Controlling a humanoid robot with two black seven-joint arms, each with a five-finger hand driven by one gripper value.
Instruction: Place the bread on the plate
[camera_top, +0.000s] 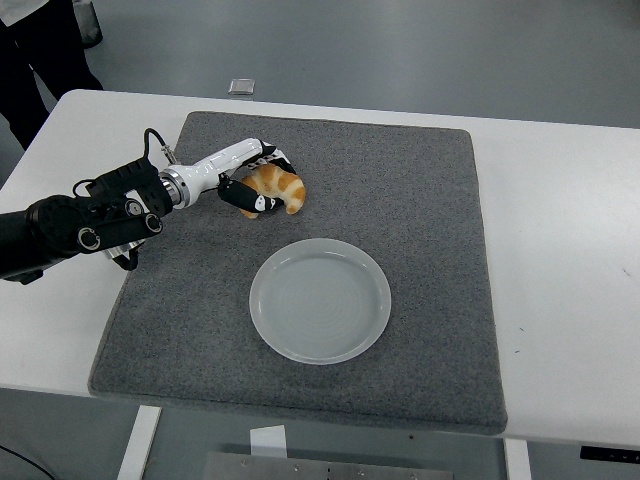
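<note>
Bread (280, 187) gripped by left hand (252, 178), fingers (255, 205) curled around it.

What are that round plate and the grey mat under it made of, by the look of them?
The plate looks like translucent whitish plastic with a matte, frosted finish: the grey shows faintly through it. It could also be frosted glass. The mat looks like felt or short-pile carpet: its surface is fuzzy and speckled, with no shine.

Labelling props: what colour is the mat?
Dark grey fabric mat, clearest in the head view.
</note>
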